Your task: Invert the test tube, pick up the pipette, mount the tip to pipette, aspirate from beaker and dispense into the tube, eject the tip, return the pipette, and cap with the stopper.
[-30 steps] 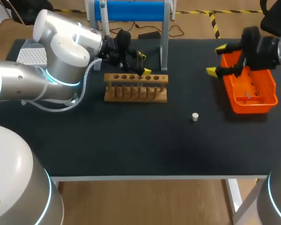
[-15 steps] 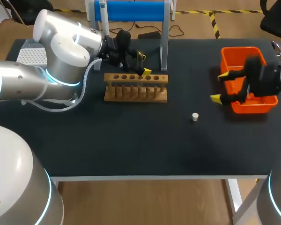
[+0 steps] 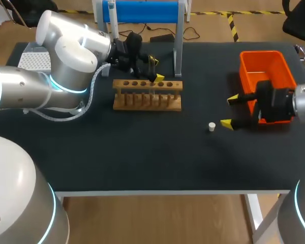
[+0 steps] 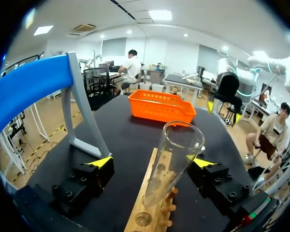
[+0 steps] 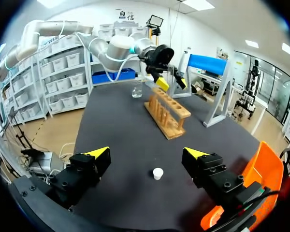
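Observation:
A clear test tube (image 4: 174, 159) stands mouth up, slightly tilted, in the wooden rack (image 3: 147, 95) (image 4: 150, 203). My left gripper (image 3: 155, 68) (image 4: 152, 162) is open around the tube, with its fingers apart from the glass on both sides. The small white stopper (image 3: 212, 126) (image 5: 158, 173) lies on the black table right of the rack. My right gripper (image 3: 230, 111) (image 5: 147, 152) hovers open just right of the stopper, which shows on the table ahead, between its yellow tips. A glass beaker (image 5: 137, 90) stands beyond the rack (image 5: 166, 113) in the right wrist view.
An orange basket (image 3: 264, 63) (image 5: 261, 179) sits at the back right, behind my right arm. A blue-topped stand (image 3: 142, 10) rises behind the rack. A grey perforated box (image 3: 33, 60) is at the far left, partly hidden by my left arm.
My right gripper has come away from over the orange basket, moving forward and left to beside the stopper. The left arm and the tube have not moved.

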`<state>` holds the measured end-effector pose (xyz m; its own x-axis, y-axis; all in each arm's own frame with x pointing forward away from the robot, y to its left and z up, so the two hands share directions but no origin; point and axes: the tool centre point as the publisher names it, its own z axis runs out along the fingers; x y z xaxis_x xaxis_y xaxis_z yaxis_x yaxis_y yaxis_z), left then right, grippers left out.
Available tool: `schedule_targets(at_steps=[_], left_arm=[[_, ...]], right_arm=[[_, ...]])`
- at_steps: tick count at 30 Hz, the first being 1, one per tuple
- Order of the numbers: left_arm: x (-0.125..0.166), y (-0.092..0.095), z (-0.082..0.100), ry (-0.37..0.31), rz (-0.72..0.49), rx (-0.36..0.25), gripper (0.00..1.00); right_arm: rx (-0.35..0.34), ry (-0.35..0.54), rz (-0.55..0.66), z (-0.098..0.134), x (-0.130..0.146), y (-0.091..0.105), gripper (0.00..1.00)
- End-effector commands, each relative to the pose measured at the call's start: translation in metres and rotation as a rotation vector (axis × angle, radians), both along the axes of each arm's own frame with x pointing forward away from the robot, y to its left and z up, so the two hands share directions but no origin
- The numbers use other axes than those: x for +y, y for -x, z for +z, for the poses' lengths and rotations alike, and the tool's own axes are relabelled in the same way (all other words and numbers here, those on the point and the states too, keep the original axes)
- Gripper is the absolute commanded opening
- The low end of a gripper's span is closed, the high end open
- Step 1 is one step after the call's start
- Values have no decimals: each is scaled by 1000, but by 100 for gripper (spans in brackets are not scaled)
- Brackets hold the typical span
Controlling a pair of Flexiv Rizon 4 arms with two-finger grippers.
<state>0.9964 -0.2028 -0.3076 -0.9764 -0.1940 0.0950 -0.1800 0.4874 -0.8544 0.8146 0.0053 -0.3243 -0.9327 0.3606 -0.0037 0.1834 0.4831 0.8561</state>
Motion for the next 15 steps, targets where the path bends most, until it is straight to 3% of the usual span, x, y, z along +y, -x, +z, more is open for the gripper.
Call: schedule_targets(at_steps=[1,15], left_arm=[[0,0,0,-2,2,0,100],[0,0,0,-2,2,0,100]], right_arm=[[4,24,11,-13,2,-4,100],[6,28,11,-16,2,-4,100]])
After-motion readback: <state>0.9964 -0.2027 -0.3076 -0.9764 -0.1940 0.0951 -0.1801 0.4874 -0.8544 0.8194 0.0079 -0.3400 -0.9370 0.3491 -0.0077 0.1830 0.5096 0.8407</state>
